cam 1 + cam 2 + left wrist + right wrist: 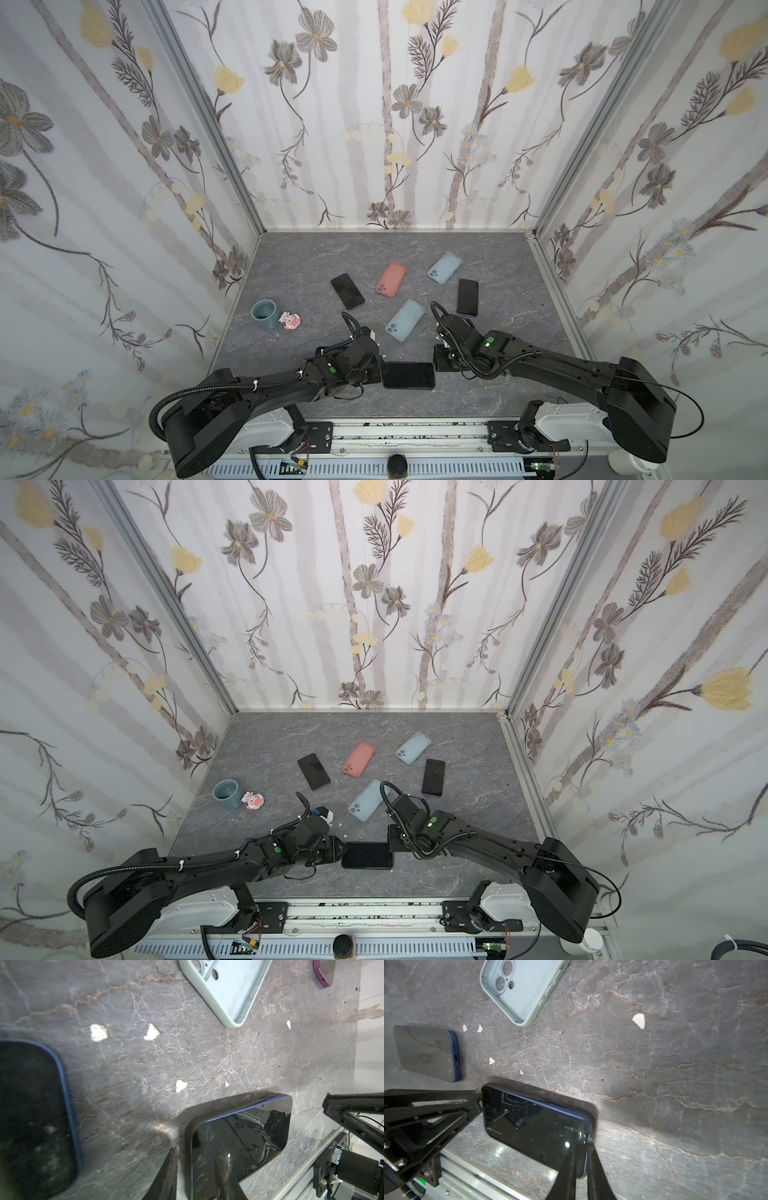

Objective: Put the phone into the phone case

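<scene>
Left claw [197, 1149] part open at one end of the phone, right claw [581, 1145] nearly together, tips on the phone [533, 1126] edge opposite, phone lying bare, front-centre tabletop [490, 399] between the claws

- The phone [409, 375] has a dark, glossy screen and a blue frame. It lies screen-up near the front edge of the table, its long axis running across it, as both top views show [368, 855].
- No case lies under or around the phone. In the left wrist view its shadow lies beside one short end and corner of the screen.
- In the right wrist view the phone's [533, 1126] blue frame shows along the far long side.
</scene>
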Robot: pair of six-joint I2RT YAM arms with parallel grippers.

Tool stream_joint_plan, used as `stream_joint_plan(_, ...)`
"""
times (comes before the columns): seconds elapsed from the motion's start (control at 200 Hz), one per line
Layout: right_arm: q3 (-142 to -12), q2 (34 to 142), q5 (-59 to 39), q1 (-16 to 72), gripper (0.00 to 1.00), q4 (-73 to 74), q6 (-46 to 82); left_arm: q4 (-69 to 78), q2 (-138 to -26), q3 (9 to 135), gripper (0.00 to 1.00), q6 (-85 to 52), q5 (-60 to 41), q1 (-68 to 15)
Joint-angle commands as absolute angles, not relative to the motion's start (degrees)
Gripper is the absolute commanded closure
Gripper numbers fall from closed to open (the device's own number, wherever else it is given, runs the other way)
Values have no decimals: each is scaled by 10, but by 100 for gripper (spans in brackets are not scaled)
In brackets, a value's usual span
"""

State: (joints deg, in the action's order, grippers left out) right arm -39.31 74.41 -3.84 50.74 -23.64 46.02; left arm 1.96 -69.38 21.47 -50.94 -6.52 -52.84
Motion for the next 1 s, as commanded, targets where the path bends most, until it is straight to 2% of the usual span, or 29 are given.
stream_joint_plan(0.0, -390, 755, -52, 506, 85, -212, 448, 31, -699, 220, 71, -505, -76, -528)
stream_joint_plan(0.994, -386, 833, -69, 500, 88, -240, 413, 42, -712, 216, 70, -507, -83, -528)
